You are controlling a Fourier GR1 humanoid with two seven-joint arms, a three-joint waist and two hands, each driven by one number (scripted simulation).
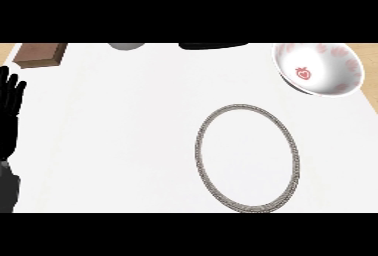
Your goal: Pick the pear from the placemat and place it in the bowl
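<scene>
Head view shows the left robot hand (10,107) at the left edge, fingers straight and pointing up, spread a little apart and holding nothing; it rests there with its grey forearm (7,187) running down toward the lower edge. The right robot hand does not show anywhere in this view.

Out from that hand spreads the white surface (118,145). Right of centre lies the placemat (248,159), a white oval with a grey beaded rim, taller than wide as seen here. The pear cannot be seen on it, nor anywhere else in view.

Toward the upper right, well apart from the mat's top rim, is the bowl (319,67), white with pink strawberry marks around its inner wall and one red strawberry at the bottom. No pear shows inside it.

Along the far edge, a brown block (39,54) sits at the upper left, a grey rounded object (126,46) lies partly cut off beside it, and a dark object (212,45) is cut off near the top middle.
</scene>
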